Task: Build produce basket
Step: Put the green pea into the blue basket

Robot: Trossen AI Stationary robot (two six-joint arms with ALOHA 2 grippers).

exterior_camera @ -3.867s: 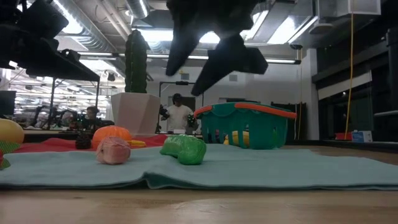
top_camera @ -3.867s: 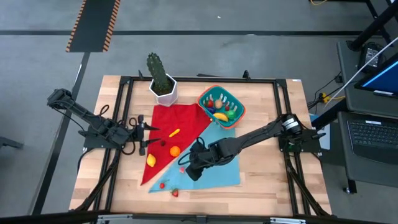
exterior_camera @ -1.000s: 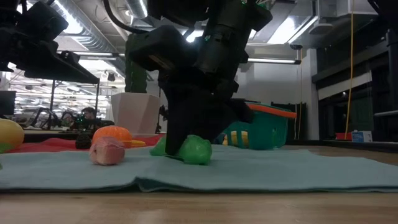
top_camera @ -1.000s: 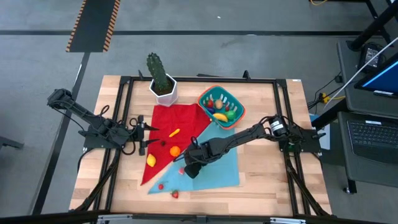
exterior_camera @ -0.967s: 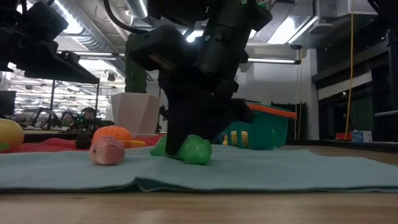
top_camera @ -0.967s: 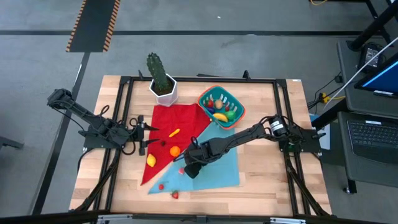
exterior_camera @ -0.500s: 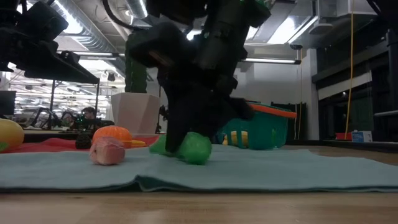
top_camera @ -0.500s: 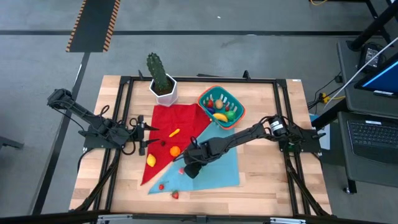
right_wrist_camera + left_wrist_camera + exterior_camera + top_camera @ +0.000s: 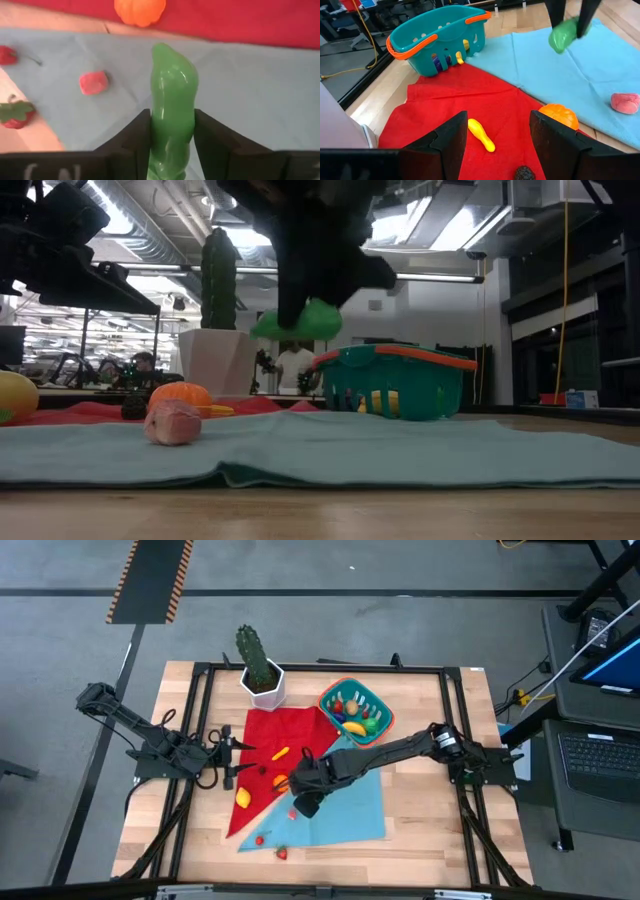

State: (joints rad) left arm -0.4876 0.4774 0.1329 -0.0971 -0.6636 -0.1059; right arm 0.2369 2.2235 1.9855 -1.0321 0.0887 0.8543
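Right wrist view: the right gripper (image 9: 171, 145) has its two dark fingers clamped on a glossy green toy vegetable (image 9: 171, 115), pinched from both sides.
Low view: the green toy vegetable (image 9: 297, 319) hangs in the air, clear of the light blue cloth (image 9: 400, 450).
Below the load: a pink chunk of toy produce (image 9: 93, 82) lies on the blue cloth; an orange ribbed toy fruit (image 9: 140, 11) sits on the red cloth (image 9: 300, 20) beyond it.
Basket: the teal slotted plastic basket with orange-red rim (image 9: 328, 707) stands at the far side, right of the cactus in a white pot (image 9: 260, 670), already holding produce.
Left gripper (image 9: 493, 142): fingers apart, holding nothing, waiting at the left over the red cloth near a small yellow toy (image 9: 481, 135).
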